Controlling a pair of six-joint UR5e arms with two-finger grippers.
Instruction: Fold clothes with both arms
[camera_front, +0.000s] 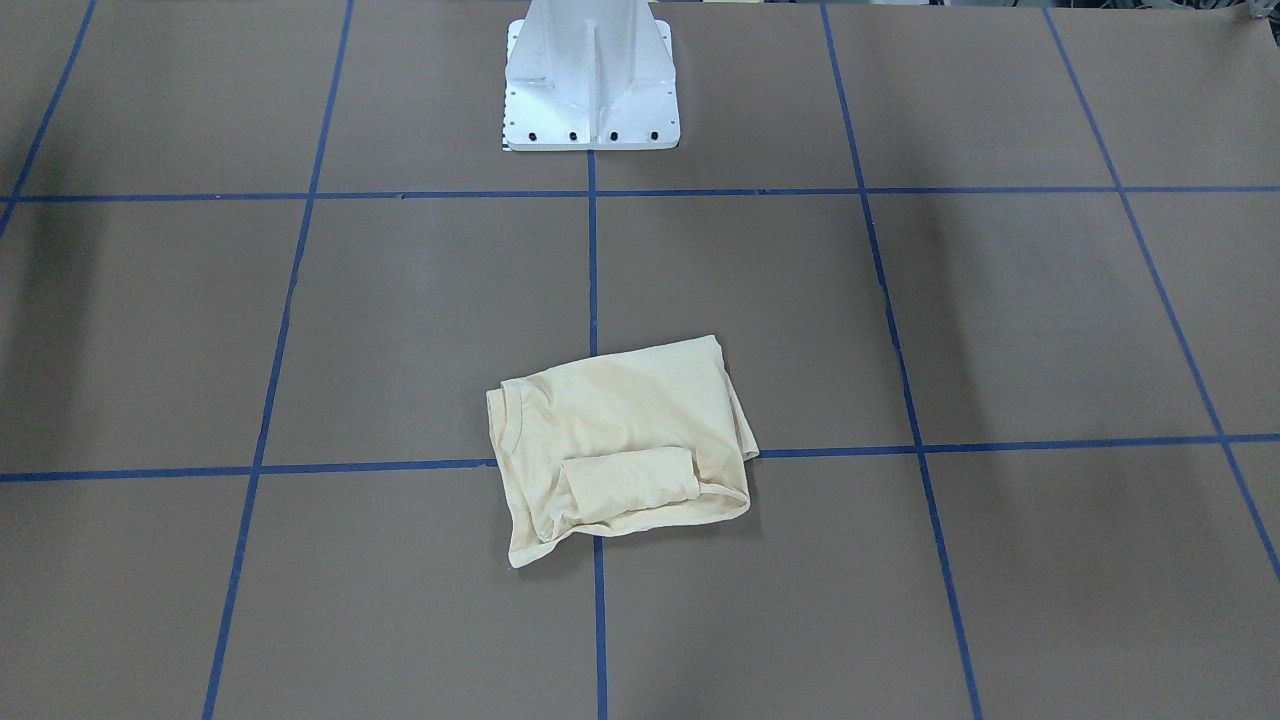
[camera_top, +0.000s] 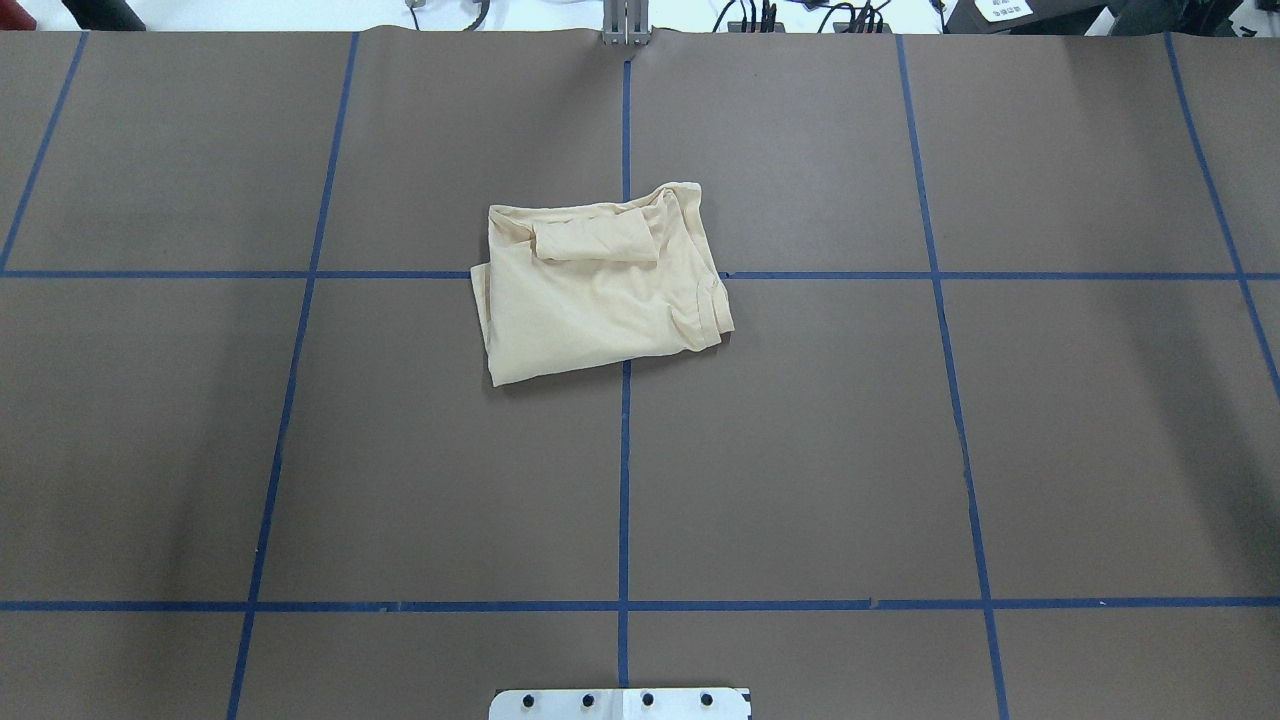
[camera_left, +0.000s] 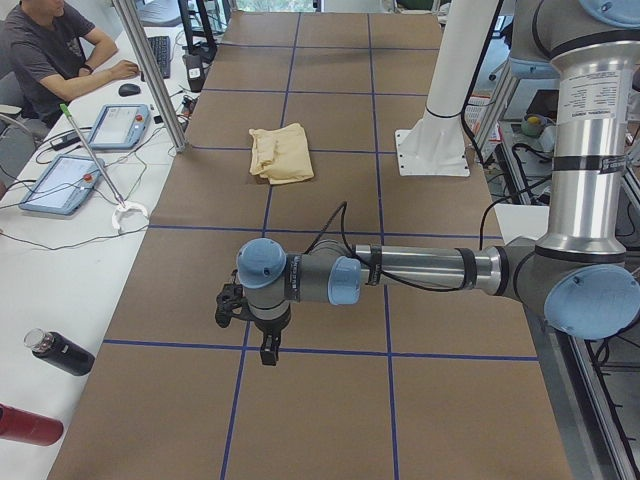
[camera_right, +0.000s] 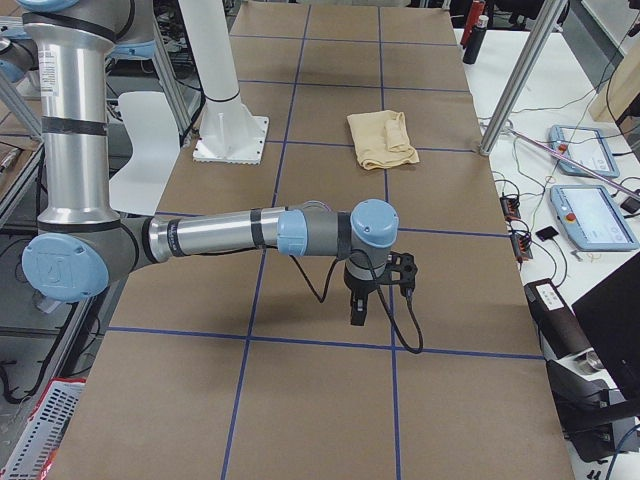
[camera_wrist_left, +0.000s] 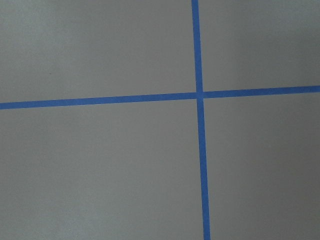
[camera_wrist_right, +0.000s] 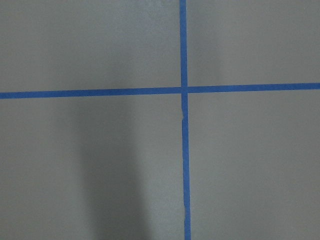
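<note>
- The T-shirt (camera_front: 615, 440) lies just below the centre of the front-facing view as a compact bundle with a sleeve laid across it. The folding looks done or nearly so, though the edges are uneven.
- The left gripper (camera_left: 268, 352) and right gripper (camera_right: 357, 315) hang over bare table (camera_left: 320, 410), well apart from the shirt and carrying nothing. How far their jaws are parted cannot be told.

Left arm (camera_left: 410, 268) and right arm (camera_right: 215, 235) outstretched level, left gripper (camera_left: 268, 352) and right gripper (camera_right: 357, 312) downward, jaws' state unclear.
</note>
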